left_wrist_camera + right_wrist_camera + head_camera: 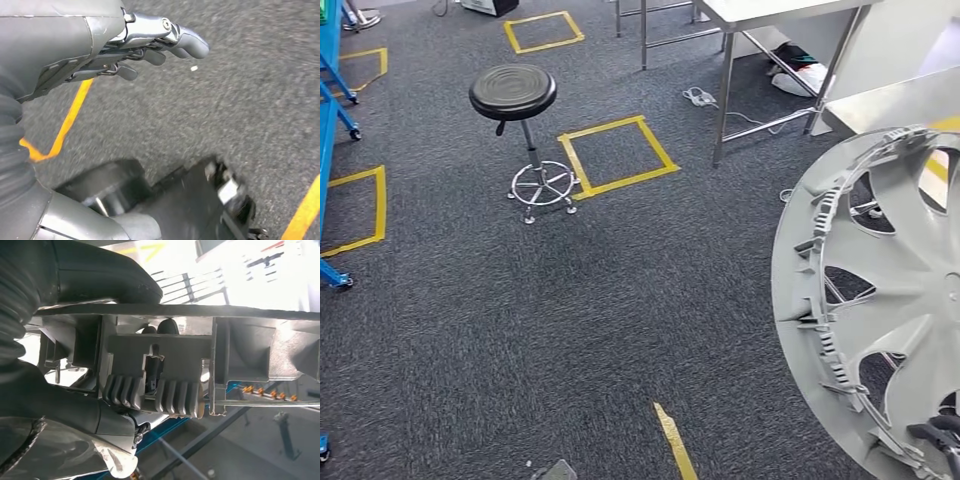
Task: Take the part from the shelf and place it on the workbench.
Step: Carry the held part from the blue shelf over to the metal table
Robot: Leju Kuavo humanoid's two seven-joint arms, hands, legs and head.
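- The part (882, 300), a grey wheel cover with spokes and a ribbed rim, stands tilted on edge at the right of the head view, above the carpet (546, 330).
- The right robot hand (939, 440) grips the part at its near lower edge; dark fingers (933, 434) curl over the rim there.
- In the right wrist view the part (166, 365) lies right against the hand, its clips and ribs close up, with a thumb (109, 275) on one side of the rim and finger tips (168, 326) showing past the edge.
- The left robot hand (151, 42) holds nothing; its fingers (188, 42) are held close together, slightly curled, above the carpet (245, 100).
- A desk (893, 100) lies at the far right, just beyond the part's upper edge.
- A black stool (514, 92) stands far left of centre, beside a yellow tape square (617, 155).
- A second metal desk (743, 12) stands farther off.
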